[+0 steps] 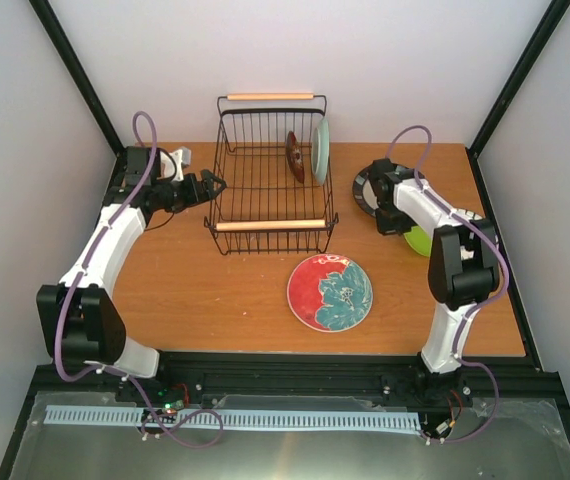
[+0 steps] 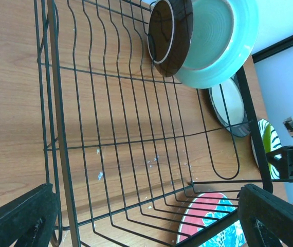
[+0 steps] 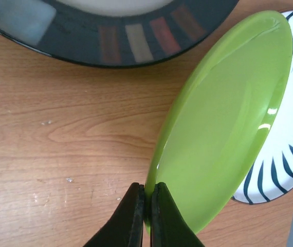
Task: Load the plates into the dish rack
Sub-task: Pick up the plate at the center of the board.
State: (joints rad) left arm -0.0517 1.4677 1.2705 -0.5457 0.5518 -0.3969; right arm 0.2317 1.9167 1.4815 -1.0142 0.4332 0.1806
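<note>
With the right jaws clamped on the rim of the lime green plate (image 3: 223, 118), which tilted up from the desk (image 3: 59, 154) ahead of them, and the left jaws apart just short of the dish rack (image 1: 270, 225), we judged the next move a lift leftward into a free slot.

Lime plate (image 3: 223, 128) was glossy glazed ceramic. Rack (image 1: 265, 240): thin black wire, pale wood handles (image 1: 270, 226). Counter (image 1: 205, 290): matt wood grain.
</note>
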